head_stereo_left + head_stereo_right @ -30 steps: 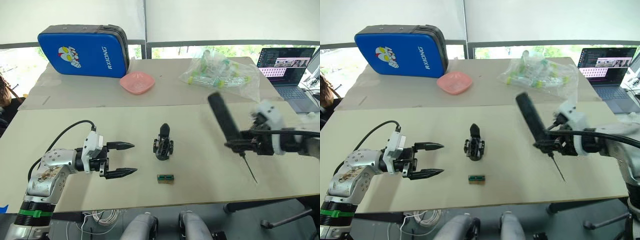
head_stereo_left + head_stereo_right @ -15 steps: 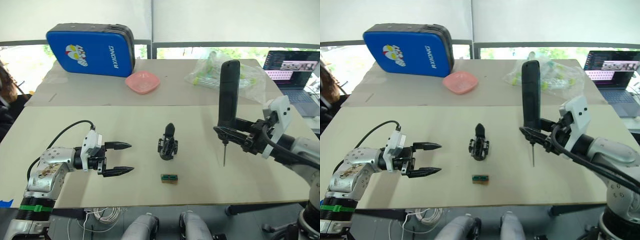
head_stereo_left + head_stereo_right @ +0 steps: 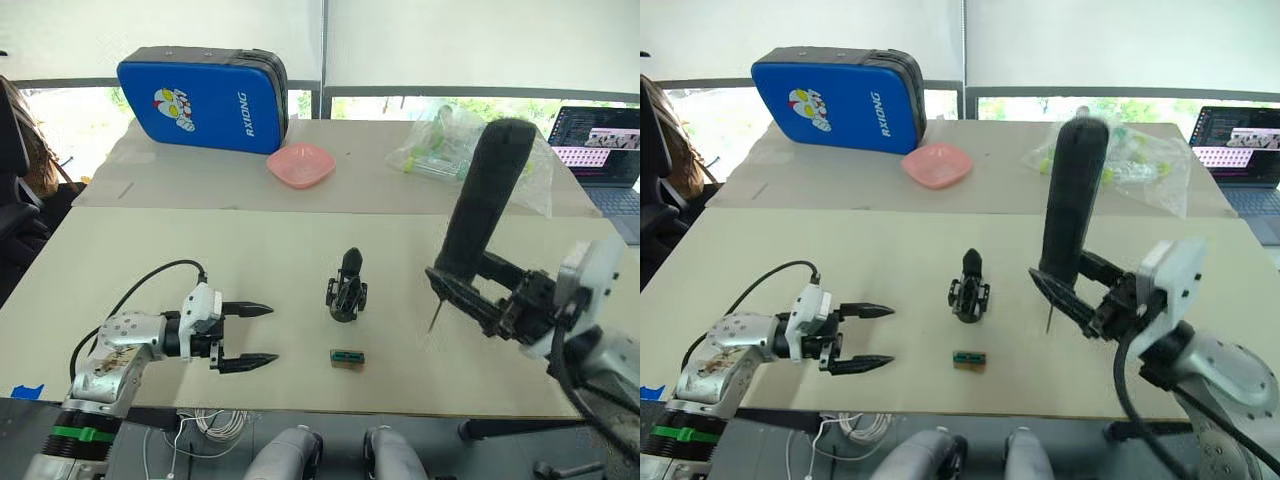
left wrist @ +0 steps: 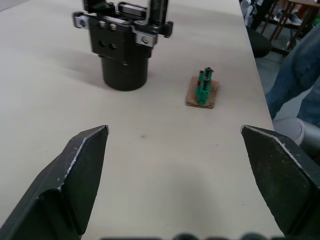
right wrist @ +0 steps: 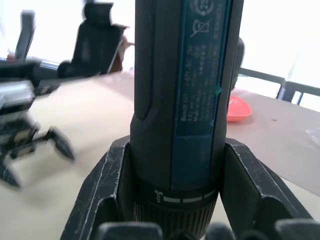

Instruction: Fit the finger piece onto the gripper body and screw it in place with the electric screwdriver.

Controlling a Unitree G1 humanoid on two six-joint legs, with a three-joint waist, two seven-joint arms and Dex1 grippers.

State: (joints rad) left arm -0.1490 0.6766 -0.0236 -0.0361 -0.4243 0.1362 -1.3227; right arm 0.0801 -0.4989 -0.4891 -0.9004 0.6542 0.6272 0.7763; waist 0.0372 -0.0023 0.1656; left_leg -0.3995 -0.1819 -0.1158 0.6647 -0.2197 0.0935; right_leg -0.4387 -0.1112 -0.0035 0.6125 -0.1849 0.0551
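Behind, pink bowl [image 3: 301, 164] (nothing visible inside), clear bag [image 3: 470, 155] of tubes

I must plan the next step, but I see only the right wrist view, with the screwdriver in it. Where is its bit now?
Observer: The electric screwdriver stands nearly upright in the right tool, bit down over bare table, to the right of the gripper body.
Operator: Is the finger piece already on the body?
Observer: A pointed black piece rises from its top; I cannot tell if it is seated.
Operator: And the left tool?
Observer: The left tool is open and empty, left of the body.
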